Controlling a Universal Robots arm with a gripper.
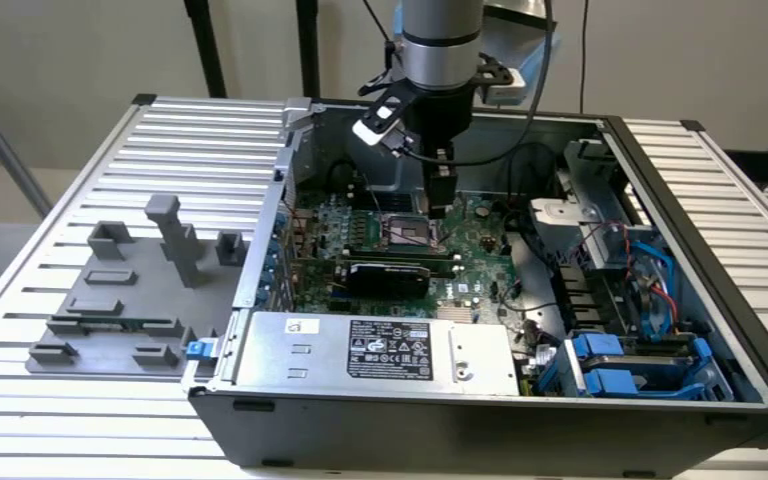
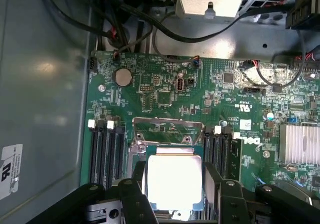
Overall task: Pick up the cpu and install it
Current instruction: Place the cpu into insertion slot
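Note:
The cpu (image 2: 172, 181), a flat square chip with a bright silver top, sits between my gripper's (image 2: 173, 184) two black fingers (image 2: 137, 173), which press on its opposite edges. It hangs just over the motherboard socket (image 2: 167, 146), whose metal load frame (image 2: 167, 129) is swung open beyond it. In the exterior view my gripper (image 1: 440, 205) reaches down into the open computer case (image 1: 704, 330), just above the socket (image 1: 408, 234) on the green motherboard (image 1: 478, 270). Most of the socket is hidden under the chip in the wrist view.
Black memory slots (image 2: 105, 156) flank the socket on both sides. A heatsink (image 2: 300, 144), a coin battery (image 2: 123, 76) and loose cables (image 2: 165, 31) lie around it. The power supply (image 1: 377, 350) fills the case front. A grey fixture tray (image 1: 131, 300) sits at the exterior view's left.

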